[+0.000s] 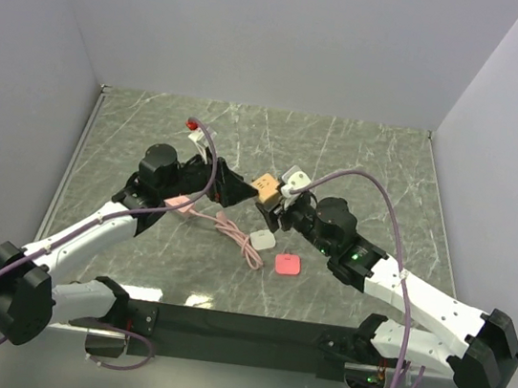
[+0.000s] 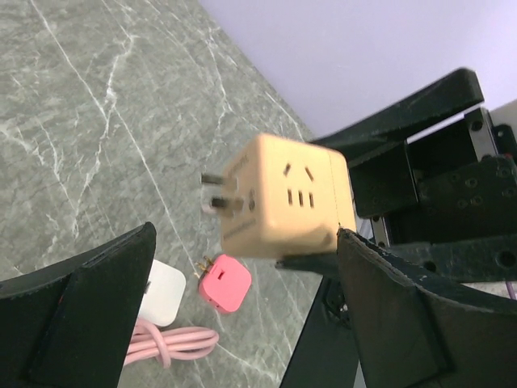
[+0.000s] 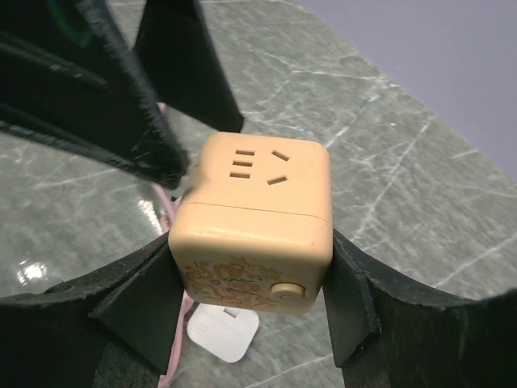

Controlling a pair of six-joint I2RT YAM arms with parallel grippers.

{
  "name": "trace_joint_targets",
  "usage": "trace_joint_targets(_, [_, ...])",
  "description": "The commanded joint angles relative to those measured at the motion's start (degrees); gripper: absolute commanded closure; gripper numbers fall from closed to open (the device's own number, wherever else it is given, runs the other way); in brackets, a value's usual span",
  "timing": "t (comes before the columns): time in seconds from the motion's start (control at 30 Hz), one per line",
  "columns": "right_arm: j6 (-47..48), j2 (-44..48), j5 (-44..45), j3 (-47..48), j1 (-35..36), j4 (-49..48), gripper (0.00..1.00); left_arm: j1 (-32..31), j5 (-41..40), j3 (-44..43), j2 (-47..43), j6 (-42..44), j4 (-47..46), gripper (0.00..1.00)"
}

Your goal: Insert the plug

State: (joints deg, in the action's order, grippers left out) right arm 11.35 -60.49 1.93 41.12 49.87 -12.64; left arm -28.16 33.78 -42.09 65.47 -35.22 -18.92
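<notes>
while right pincer (image 3: pixel 249 279) holds cube (image 3: pixel 258 194), plug (image 2: pixel 224 284) lies flat, prongs (image 2: pixel 207 263) toward white block (image 2: pixel 166 291)

- We see a grey-green marbled bench (image 1: pixel 360 160) with pale veins.
- On it, near the middle, we find the coral-pink plug (image 1: pixel 287 264) lying flat.
- Near the plug lies a white block (image 1: pixel 262 241), with a looped pink cord (image 1: pixel 232 231) beside it.

The plug (image 1: pixel 288 264) lies reachable from above, white adapter (image 1: pixel 262 241) and cord (image 1: pixel 234 234) just beside.
</notes>
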Motion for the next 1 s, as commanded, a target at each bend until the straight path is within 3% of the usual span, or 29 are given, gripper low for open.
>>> trace_joint_targets(0.0, [-0.5,1.6,-4.0,1.4,-0.2,-1.9,1.0,0.2,-2.7,0.8,-0.5,-1.3,-4.3,0.01])
trace_joint_targets(0.33, [-0.9,3.6,-6.6,1.2,-0.2,-1.8,1.0,0.2,-13.0,1.1,-1.5,-0.4,-0.1,0.01])
trace_joint_targets(0.7, [-3.8,2.8,-8.1,7.3,-1.6,1.6,1.0,0.2,-10.2,1.9,-1.0,0.3,-1.3,0.01])
trace_joint_targets(0.77, [-5.2,0.6,-12.1,10.8,-3.5,4.6,1.0,0.2,-10.9,2.4,-1.8,0.5,-0.6,0.01])
trace_joint_targets(0.97, [-8.8,-4.0,-31.3,16.3,-12.4,9.4,1.0,0.6,-29.0,5.0,-9.6,1.7,5.9,0.01])
